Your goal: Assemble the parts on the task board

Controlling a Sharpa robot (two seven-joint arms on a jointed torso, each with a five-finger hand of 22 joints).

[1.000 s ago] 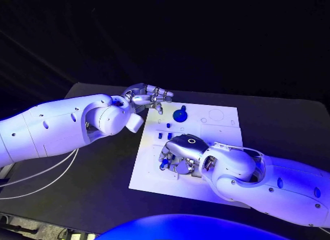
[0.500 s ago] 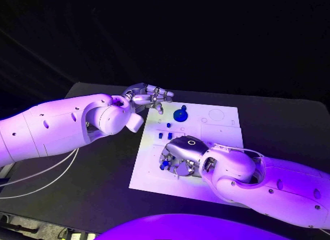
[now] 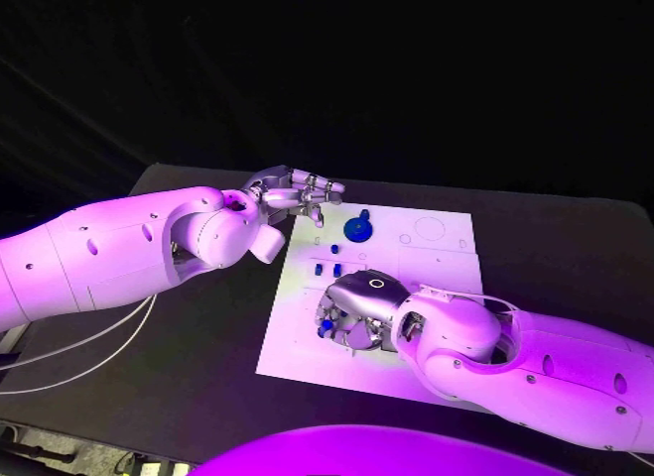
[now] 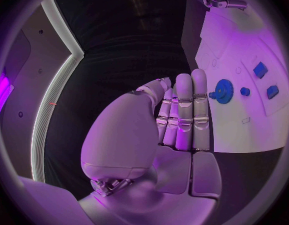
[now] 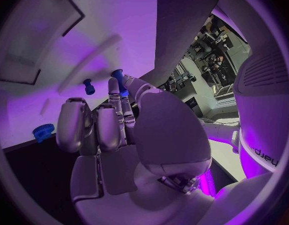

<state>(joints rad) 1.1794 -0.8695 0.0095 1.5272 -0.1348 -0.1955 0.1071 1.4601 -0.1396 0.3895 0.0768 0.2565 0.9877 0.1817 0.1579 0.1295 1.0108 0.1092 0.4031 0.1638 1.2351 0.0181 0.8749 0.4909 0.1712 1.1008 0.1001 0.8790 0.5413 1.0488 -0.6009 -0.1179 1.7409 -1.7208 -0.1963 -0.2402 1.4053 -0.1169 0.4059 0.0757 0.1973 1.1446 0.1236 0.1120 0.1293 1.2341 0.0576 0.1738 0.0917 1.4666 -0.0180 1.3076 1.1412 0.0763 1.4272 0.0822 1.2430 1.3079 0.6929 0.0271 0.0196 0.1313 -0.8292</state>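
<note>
Your left hand (image 3: 296,188) hovers off the far left corner of the task board (image 3: 434,260), fingers straight and close together, holding nothing. Just beside it on the board you see the blue gear (image 3: 356,230), with small blue parts (image 3: 327,269) standing nearer the middle. Your right hand (image 3: 358,305) rests palm-down over the board's near half; its fingers curl around a blue peg (image 5: 117,80), though you cannot tell whether they actually grip it.
</note>
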